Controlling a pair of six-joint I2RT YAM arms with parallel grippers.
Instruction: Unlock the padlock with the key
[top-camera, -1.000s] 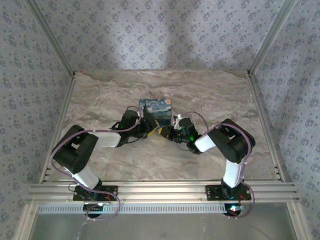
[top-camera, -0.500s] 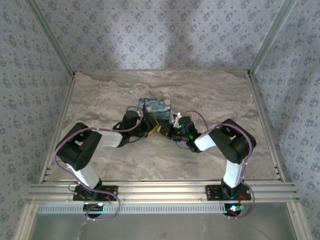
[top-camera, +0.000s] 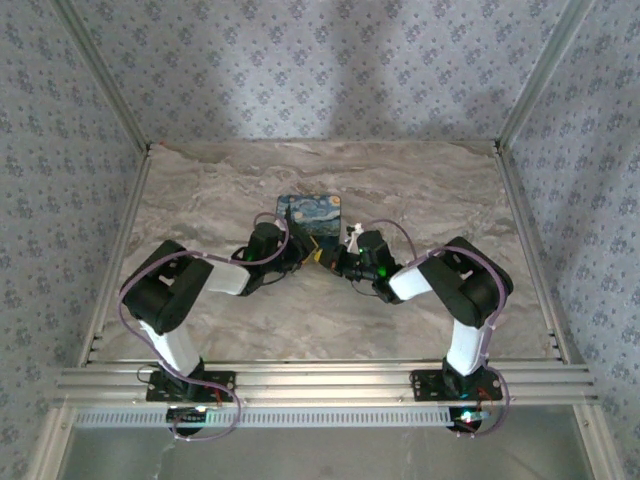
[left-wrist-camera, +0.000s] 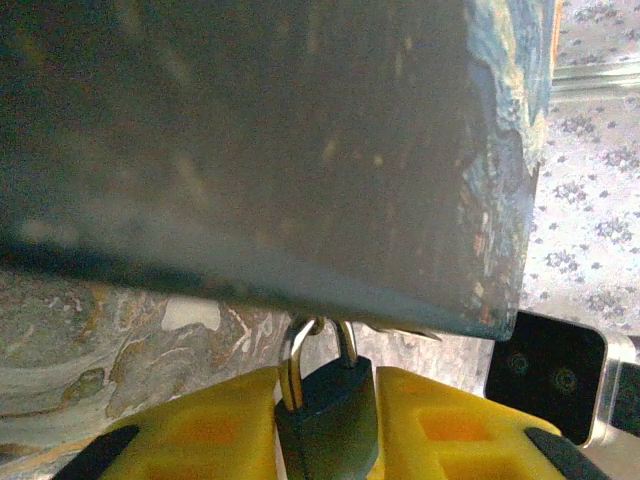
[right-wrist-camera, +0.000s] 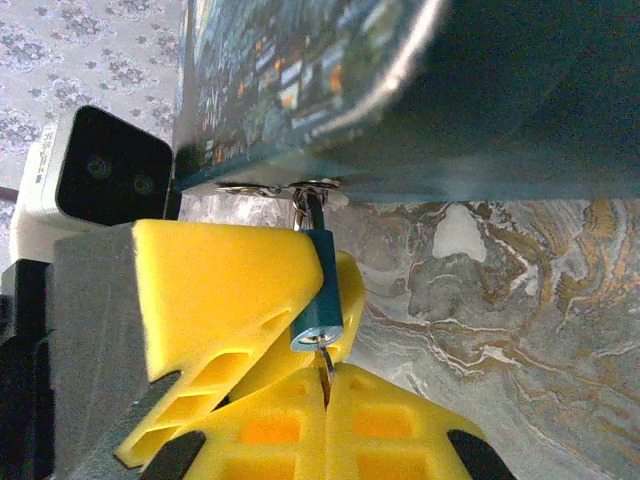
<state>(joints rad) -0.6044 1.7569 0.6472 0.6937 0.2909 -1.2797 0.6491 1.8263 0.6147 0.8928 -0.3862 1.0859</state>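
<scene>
A small dark teal padlock (left-wrist-camera: 327, 415) hangs by its silvery shackle (left-wrist-camera: 292, 355) from the hasp of a starry-night printed box (top-camera: 310, 212). My left gripper (left-wrist-camera: 327, 425) is closing on the padlock body, a yellow finger at each side. In the right wrist view the padlock (right-wrist-camera: 322, 290) points its keyhole end down. The key (right-wrist-camera: 326, 362) shows as a thin pale blade running into that keyhole. My right gripper (right-wrist-camera: 326, 385) is shut on the key, and its head is hidden between the yellow fingers. Both grippers meet just in front of the box (right-wrist-camera: 420, 90).
The box (left-wrist-camera: 250, 140) is just beyond both grippers and rests on the marble table (top-camera: 420, 190). Patterned walls and metal frame posts (top-camera: 527, 100) enclose the table. The left gripper's yellow fingers (right-wrist-camera: 220, 290) lie around the padlock, beside my right fingers.
The left arm's elbow has swung to the right and both grippers have edged slightly toward the box. The left gripper has closed further; the right grip looks unchanged.
</scene>
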